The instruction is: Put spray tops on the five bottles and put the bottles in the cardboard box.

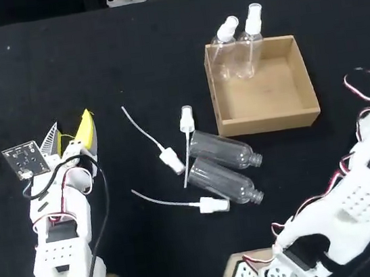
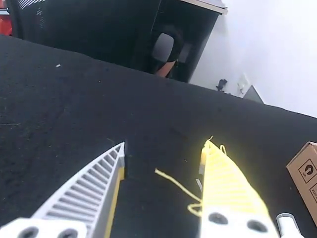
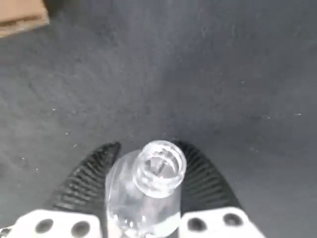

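uncapped bottle (image 3: 146, 198) between the right arm's fingers (image 3: 85, 184)

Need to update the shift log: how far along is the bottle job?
Done: two capped bottles stand in the cardboard box. In hand: the right gripper holds a third bottle, neck bare; the left gripper is open and empty. Left: two uncapped bottles and three spray tops lie on the table; all three bottles need tops, then boxing.

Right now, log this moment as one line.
box: two capped bottles | table: two bare bottles, three loose tops | right hand: shut on bare bottle | left hand: open, empty
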